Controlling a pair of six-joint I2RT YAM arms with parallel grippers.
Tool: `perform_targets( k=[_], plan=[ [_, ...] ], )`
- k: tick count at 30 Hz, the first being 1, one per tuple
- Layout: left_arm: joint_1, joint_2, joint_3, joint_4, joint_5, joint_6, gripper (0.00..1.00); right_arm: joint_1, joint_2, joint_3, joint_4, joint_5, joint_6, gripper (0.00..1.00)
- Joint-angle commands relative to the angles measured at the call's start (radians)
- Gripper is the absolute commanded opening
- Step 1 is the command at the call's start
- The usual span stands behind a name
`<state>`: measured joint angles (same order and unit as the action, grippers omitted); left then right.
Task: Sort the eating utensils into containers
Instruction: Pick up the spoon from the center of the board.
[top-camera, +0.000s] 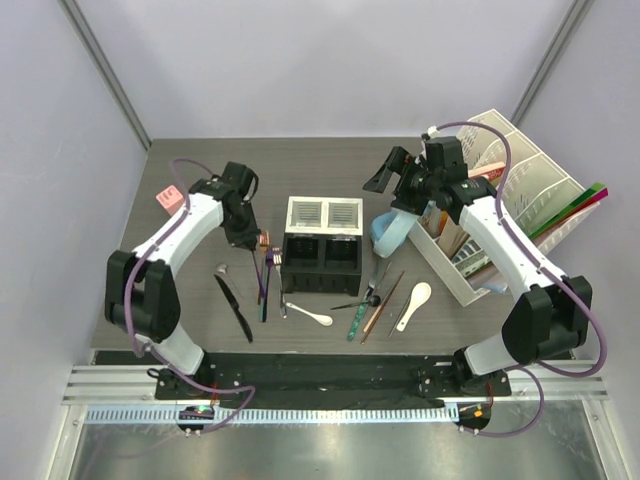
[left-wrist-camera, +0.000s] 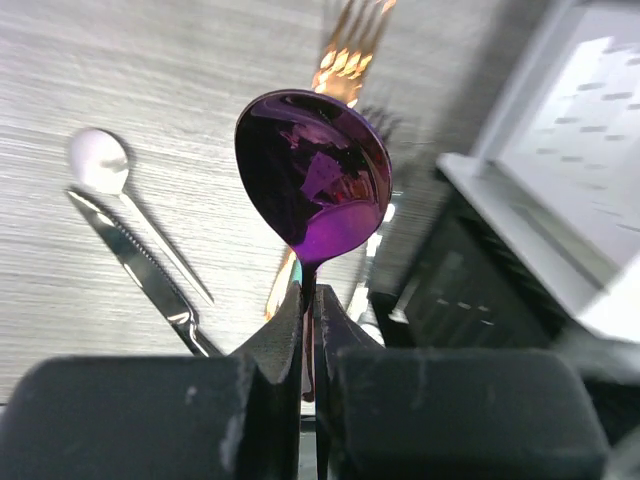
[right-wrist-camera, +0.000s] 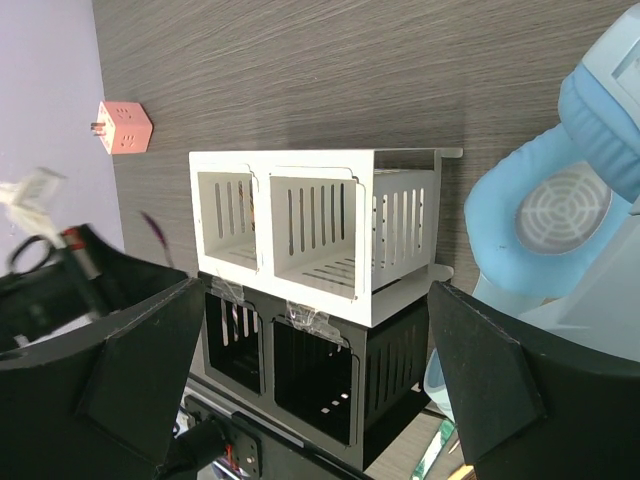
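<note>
My left gripper (left-wrist-camera: 308, 300) is clamped tight on the neck of the purple spoon (left-wrist-camera: 312, 175). Its bowl stands up in front of the wrist camera, just left of the black and white caddy (top-camera: 322, 245). From above, that gripper (top-camera: 258, 240) sits at the caddy's left side, over the loose cutlery there. Past the bowl I can make out the copper fork (left-wrist-camera: 350, 50), blurred, and to its left a small silver spoon (left-wrist-camera: 97, 160) beside the black knife (left-wrist-camera: 135, 265), both flat on the table (top-camera: 200, 160). The purple fork (top-camera: 265, 290) lies near the caddy's near-left corner. My right gripper (top-camera: 385, 175) hangs wide open and empty at the far right of the caddy; its wrist view looks between the spread fingers (right-wrist-camera: 140, 370) at the white compartments (right-wrist-camera: 310, 220) and the black ones (right-wrist-camera: 300, 370). On the near side lie a white soup spoon (top-camera: 313, 316), the green-patterned piece (top-camera: 358, 318), the brown chopsticks (top-camera: 385, 300) and a second white spoon (top-camera: 415, 303). The light blue ring (top-camera: 385, 230) sits between the caddy and the white rack (top-camera: 510, 200); the pink block (top-camera: 170, 199) is far left.
</note>
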<state>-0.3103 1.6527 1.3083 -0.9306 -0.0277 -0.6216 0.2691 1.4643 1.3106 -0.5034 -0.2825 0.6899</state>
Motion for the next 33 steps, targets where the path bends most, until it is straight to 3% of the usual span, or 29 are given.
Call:
perform_targets(
  k=[1,6,11,22,33],
  plan=[
    [-0.004,-0.108,0.086,-0.069,-0.015,-0.018,0.00,-0.005,-0.022,0.012,-0.040,0.045,-0.024,0.99],
    [-0.004,-0.148,0.203,-0.120,-0.029,-0.036,0.00,-0.005,-0.027,0.019,-0.041,0.075,-0.018,0.99],
    [-0.004,-0.146,0.264,0.010,0.006,-0.066,0.00,-0.005,-0.030,0.067,-0.066,0.147,-0.035,0.99],
    [-0.032,0.199,0.656,0.028,0.035,-0.015,0.00,-0.005,-0.064,0.004,-0.075,0.193,-0.033,0.99],
    [-0.070,0.328,0.759,0.065,-0.009,0.014,0.00,-0.008,-0.035,0.061,-0.072,0.118,-0.032,0.99]
  ],
)
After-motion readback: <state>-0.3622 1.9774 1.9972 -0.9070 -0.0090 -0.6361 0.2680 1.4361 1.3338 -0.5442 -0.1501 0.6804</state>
